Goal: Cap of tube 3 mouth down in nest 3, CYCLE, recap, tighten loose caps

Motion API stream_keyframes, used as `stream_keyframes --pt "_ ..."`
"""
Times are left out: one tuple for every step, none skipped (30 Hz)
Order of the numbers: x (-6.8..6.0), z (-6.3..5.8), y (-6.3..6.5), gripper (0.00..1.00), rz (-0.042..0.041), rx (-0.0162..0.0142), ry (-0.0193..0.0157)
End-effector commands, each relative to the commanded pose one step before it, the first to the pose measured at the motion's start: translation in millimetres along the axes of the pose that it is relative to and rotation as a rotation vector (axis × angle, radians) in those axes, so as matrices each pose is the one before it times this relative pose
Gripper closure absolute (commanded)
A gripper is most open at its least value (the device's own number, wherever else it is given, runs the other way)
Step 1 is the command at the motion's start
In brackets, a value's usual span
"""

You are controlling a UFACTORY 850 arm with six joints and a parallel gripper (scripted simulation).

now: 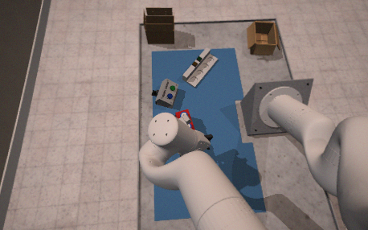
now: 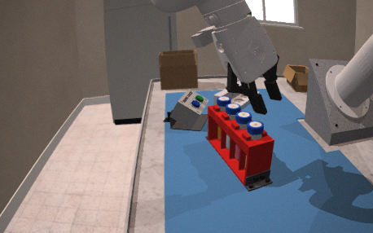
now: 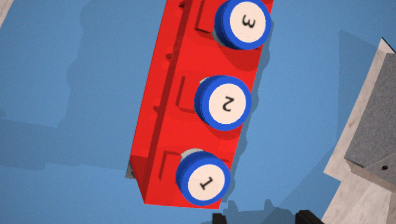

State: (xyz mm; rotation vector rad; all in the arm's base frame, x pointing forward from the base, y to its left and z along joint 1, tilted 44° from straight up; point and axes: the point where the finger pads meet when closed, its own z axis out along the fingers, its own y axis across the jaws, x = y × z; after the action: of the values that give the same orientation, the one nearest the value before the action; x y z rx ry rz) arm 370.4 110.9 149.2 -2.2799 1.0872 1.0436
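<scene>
The red decapping rack stands on the blue mat with all four blue caps on. In the wrist view I read caps 1, 2 and 3; cap 4 is out of frame. Cap 3 is the second from the far end in the exterior view. My gripper hangs above and beside the rack's near half, fingers apart, holding nothing and touching no cap. Only its fingertips show in the wrist view. The arm hides most of the rack from above. The cap tray has empty nests.
The grey key housing with the green key and blue key sits left of the rack. The arm's grey base pedestal stands to the right. A dark box and an open cardboard box stand at the far edge.
</scene>
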Motion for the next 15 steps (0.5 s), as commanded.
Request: stream_keyframes --pt "16.51 -2.4 2.63 0.54 0.0075 0.02232 0.00616" --pt "4.86 -0.41 1.14 0.54 0.00867 0.02084 0.00618" --pt "4.87 -0.39 1.09 0.54 0.0 0.0 0.00001" --pt "2.38 -0.19 0.53 0.54 0.0 0.0 0.0" --pt "4.84 -0.35 1.23 0.54 0.00881 0.0205 0.00644" --pt "4.85 -0.33 1.19 0.54 0.0 0.0 0.00001" --pt "2.37 -0.16 0.58 0.54 0.0 0.0 0.0" --pt "4.82 -0.28 1.33 0.54 0.00895 0.02015 0.00668" --pt "0.0 0.0 0.0 0.54 0.0 0.0 0.0" --pt "0.0 0.0 0.0 0.54 0.0 0.0 0.0" --pt "4.82 -0.24 1.36 0.54 0.00909 0.0198 0.00691" --pt "4.82 -0.22 1.33 0.54 0.0 0.0 0.00001" --pt "4.82 -0.22 1.33 0.54 0.0 0.0 0.00001" --pt "4.7 -0.22 1.29 0.54 0.0 0.0 0.00001" --pt "0.0 0.0 0.0 0.54 0.0 0.0 0.0"
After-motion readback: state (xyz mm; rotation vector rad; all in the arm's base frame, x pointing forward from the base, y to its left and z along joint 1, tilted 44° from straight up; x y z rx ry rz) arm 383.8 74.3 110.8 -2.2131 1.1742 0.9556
